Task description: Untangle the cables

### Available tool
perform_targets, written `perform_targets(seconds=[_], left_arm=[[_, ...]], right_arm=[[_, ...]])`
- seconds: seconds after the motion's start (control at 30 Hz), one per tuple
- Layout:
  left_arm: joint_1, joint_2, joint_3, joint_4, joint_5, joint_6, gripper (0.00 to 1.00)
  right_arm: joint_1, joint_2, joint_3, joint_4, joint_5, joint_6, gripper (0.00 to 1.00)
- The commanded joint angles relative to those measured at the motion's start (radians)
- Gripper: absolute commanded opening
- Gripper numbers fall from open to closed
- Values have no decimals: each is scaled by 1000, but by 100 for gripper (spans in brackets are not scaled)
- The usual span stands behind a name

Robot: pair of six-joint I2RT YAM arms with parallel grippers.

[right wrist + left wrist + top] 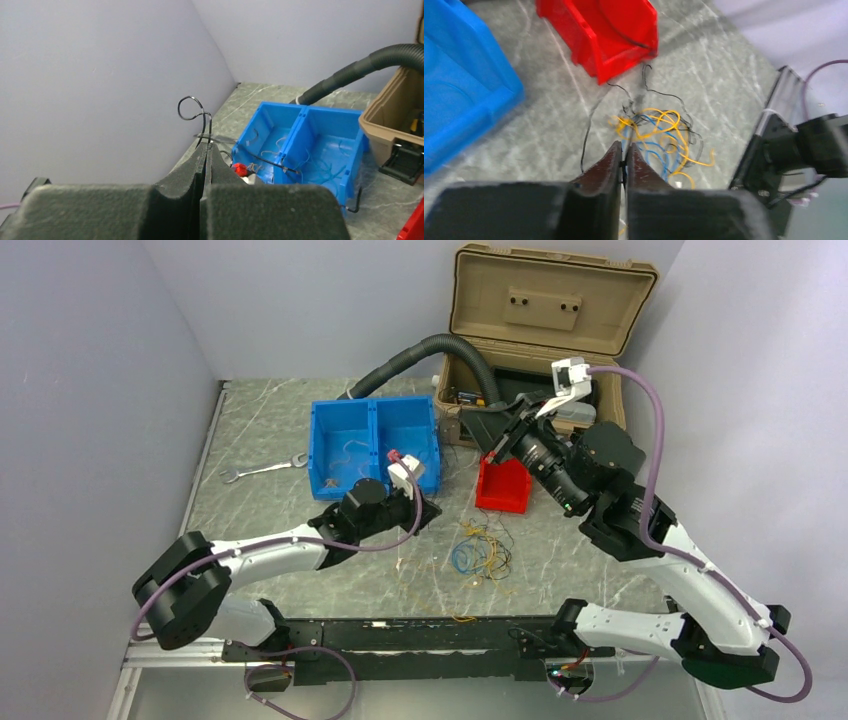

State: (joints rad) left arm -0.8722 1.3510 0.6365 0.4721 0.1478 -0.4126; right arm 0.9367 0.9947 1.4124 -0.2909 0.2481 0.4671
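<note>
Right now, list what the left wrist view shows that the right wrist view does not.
Only the left wrist view: the tangle of yellow, blue and black cables on the table, beyond the shut left gripper. Only the right wrist view: the right gripper shut on a curled black wire, the grey hose, the tan case and loose wires inside the blue bin. Both: the blue bin and at least part of the red bin.
</note>
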Motion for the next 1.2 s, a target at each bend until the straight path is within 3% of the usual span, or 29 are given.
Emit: perform_targets(seconds=[0.0,0.1,0.27,0.57,0.73,0.9,1.03,1.17], left_arm=[[-5,-99,61,-71,-123,-5,0],[-6,-235,25,-143,-172,41,0],[0,-400,117,-488,-267,98,0],[45,-543,340,-927,-362,114,0],[50,-546,424,-1001,-308,105,0],[50,-511,413,-1068,-366,74,0],[84,-513,337,-1131,-489,-48,0],[282,-590,195,-1113,-364,-123,0]], right_arm=[[2,-40,32,-36,160,-11,0],[1,-93,-28,-69,296,-5,0],[0,-173,-142,-140,493,10,0],[-10,-178,-225,-303,646,42,0],[-15,-163,-232,-294,597,32,0],[-15,-171,-243,-243,511,-16,0],[-27,-128,-180,-441,705,92,0],[-118,-134,-154,-589,809,201,0]])
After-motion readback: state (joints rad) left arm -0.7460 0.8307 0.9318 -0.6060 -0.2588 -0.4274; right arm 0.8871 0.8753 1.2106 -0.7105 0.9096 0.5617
